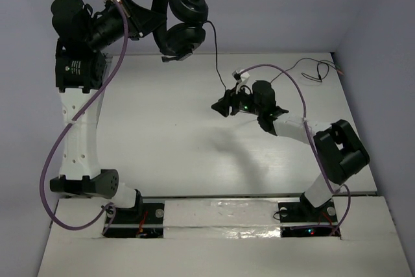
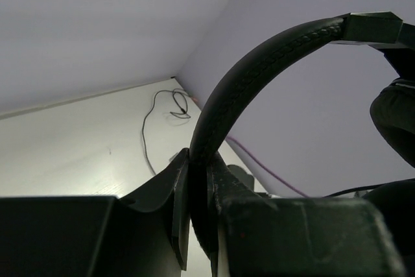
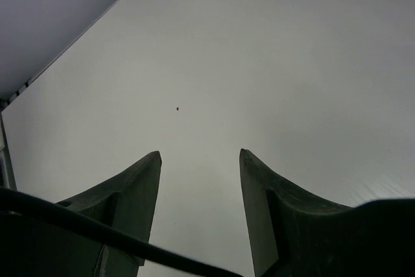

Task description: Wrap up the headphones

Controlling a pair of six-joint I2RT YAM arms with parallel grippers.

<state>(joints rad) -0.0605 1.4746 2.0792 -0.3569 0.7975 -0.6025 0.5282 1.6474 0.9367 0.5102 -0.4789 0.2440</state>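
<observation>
Headphones (image 1: pixel 181 21), black with two padded earcups, hang raised at the far side, left of centre, headband (image 2: pixel 259 63) clamped in the left gripper (image 2: pixel 200 163). Their thin cable (image 1: pixel 216 56) drops toward the right gripper (image 3: pixel 200 160), whose jaws stand apart.

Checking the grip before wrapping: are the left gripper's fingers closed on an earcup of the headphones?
No, the left gripper is shut on the stitched band of the headphones, an earcup well clear of it.
</observation>
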